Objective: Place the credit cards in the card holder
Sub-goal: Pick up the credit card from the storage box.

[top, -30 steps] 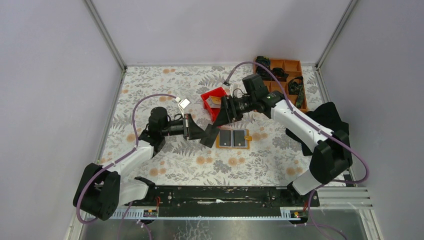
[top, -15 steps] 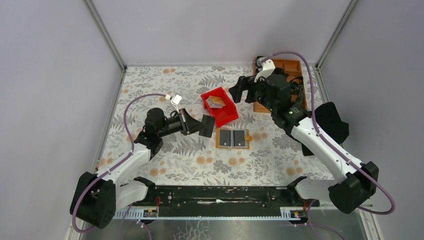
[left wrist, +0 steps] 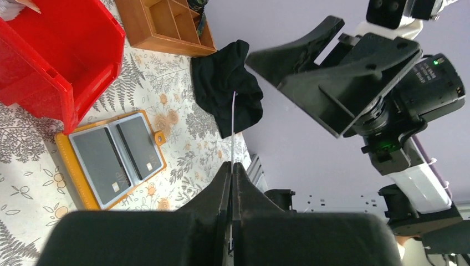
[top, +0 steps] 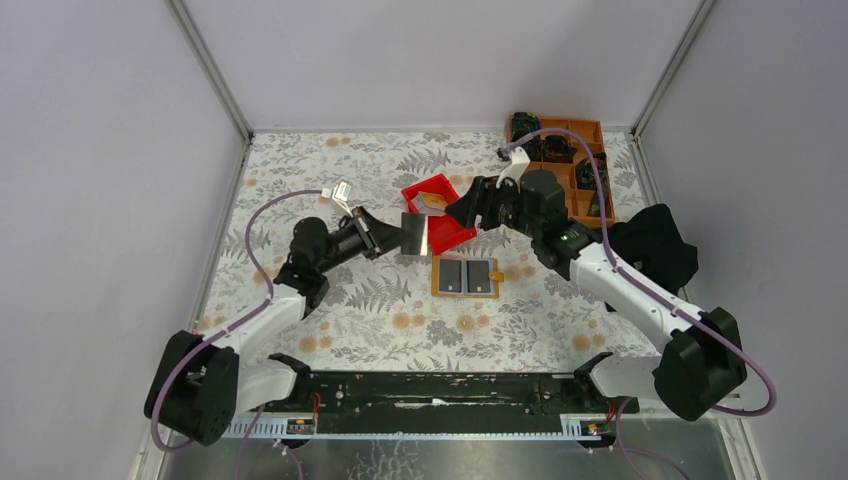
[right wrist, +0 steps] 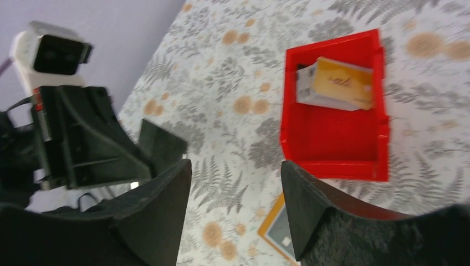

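Showing only its edge, a credit card sits clamped in the left claw; right claw gapes.

Robotics laboratory test cell, enclosed by plain lilac walls and aluminium frame posts, floral-printed worktop, left arm and right arm bolted to a black base rail.

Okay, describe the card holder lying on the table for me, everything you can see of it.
The card holder is a small, flat, tan-orange bifold that looks like leather or rubbery plastic. It lies opened out on the floral table cover, with two dark grey panels facing up, each bearing a small pale mark. A little tab with a hole sticks out from one edge. It sits close beside the red bin, seemingly just apart. Nothing lies on it or grips it.
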